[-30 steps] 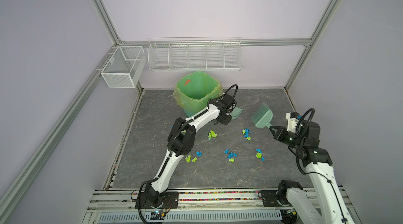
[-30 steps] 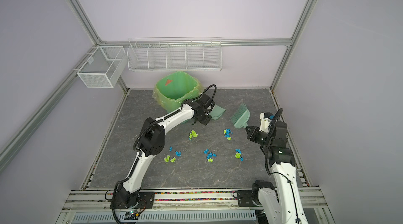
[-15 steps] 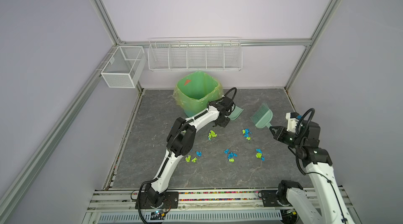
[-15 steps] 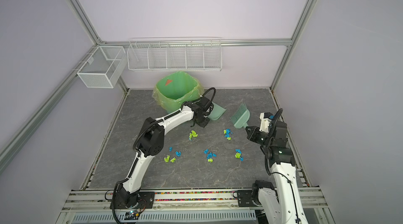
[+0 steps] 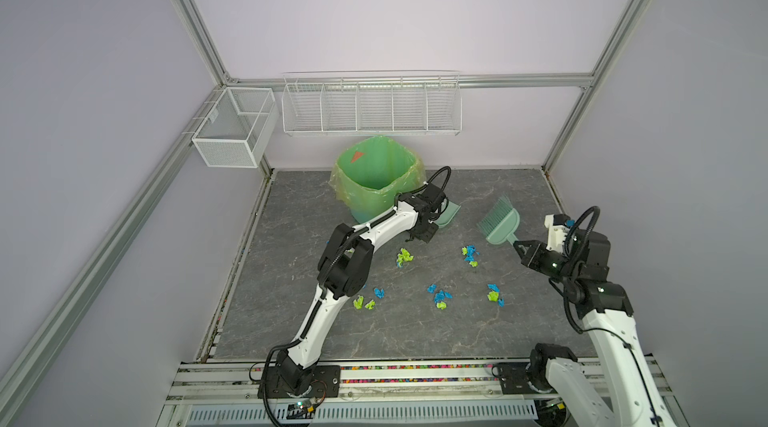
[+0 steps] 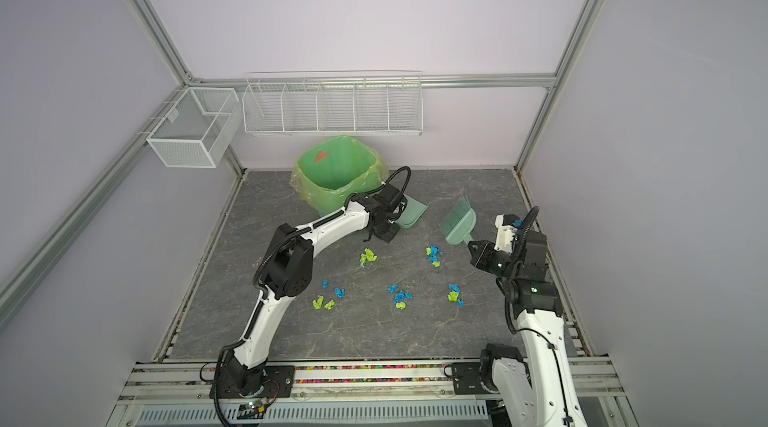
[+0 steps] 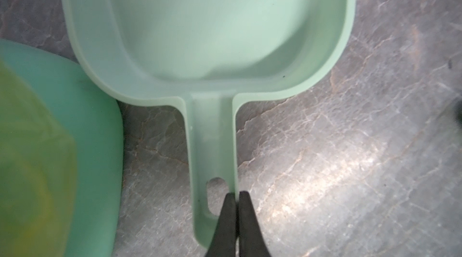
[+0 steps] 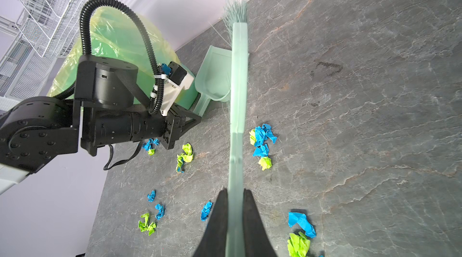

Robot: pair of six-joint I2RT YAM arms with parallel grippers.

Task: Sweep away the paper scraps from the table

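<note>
Vs a sec ago: the left gripper (image 7: 236, 194) has nipped fully shut. Its two black fingers (image 7: 226, 223) are now pressed together on the thin side wall of the dustpan (image 7: 225, 30) handle, right by the hang hole. The pan itself has shifted slightly left, twd the bin, and lies on the table (image 5: 374, 333) just beside the bin (image 5: 376, 173), mouth pointing away from the gripper. The right gripper (image 8: 235, 193) is same as before, fingers pinching the flat handle of the brush (image 5: 498, 225) w/ bristles twd the back wall and arm pose unchanged at the right side. Can't tell if the bristles touch the table. The paper scraps (image 5: 440, 298) haven't moved: blue + lime wads in several small clusters across the middle of the table, btwn the two arms and nearer the front than pan and brush. Surface: dark grey slab w/ pale marble veins, plus a faint dark smudge in the right wrist view. Room: plain lilac walls, w/ aluminium frame rails (image 5: 519, 81) along the edges and up the corners. A white wire rack (image 5: 370, 107) w/ dividers sits on the back wall above the bin, and a white mesh basket (image 5: 232, 134) hangs on the left rail. The bin is green w/ a yellowish liner, at the back, left of centre.
</note>
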